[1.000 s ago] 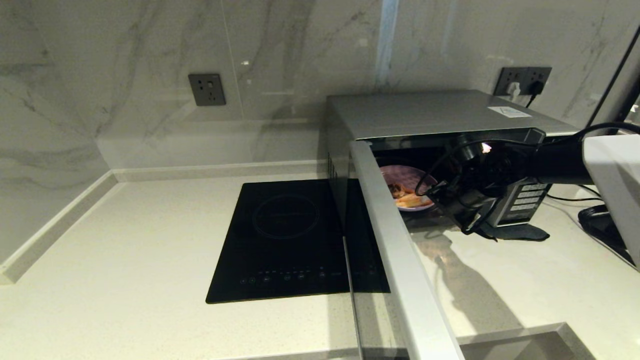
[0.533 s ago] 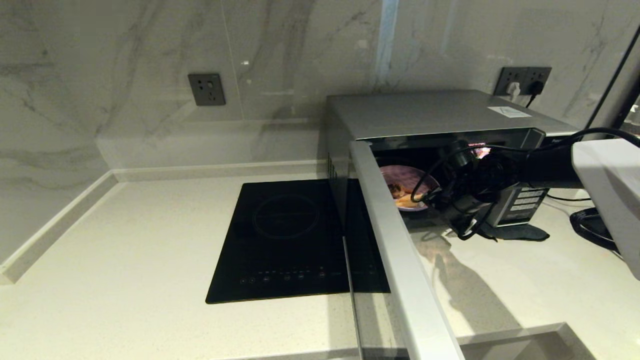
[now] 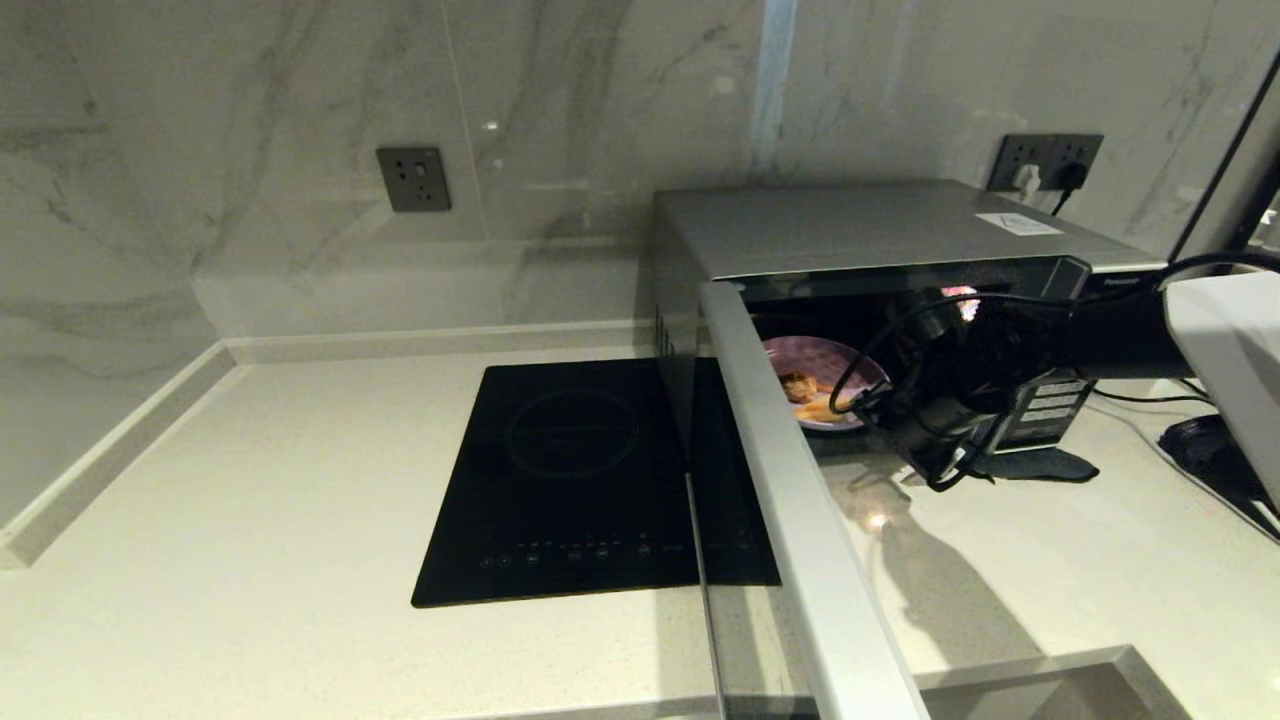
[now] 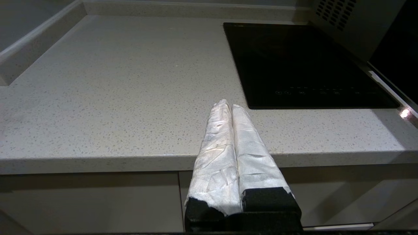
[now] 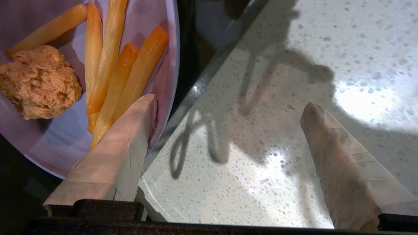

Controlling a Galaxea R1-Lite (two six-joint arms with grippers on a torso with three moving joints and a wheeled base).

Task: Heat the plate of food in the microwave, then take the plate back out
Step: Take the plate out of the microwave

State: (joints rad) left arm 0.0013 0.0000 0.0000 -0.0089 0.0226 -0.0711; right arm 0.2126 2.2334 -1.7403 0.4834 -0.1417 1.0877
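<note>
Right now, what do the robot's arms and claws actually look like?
Each claw has two long tapered fingers wrapped in crinkled whitish tape on a black base: see the left claw and the right claw. The right arm is black near the wrist, with looping black cables, then a white casing further back.

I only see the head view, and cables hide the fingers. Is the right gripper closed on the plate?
Observer: No, the right gripper is wide open, holding nothing.
Operator: Where are its fingers?
Observer: One finger overlaps the rim of the plate of food, beside the fries; the other is over the countertop.
Operator: And the left gripper?
Observer: The left gripper is shut and empty, near the countertop's front edge.
</note>
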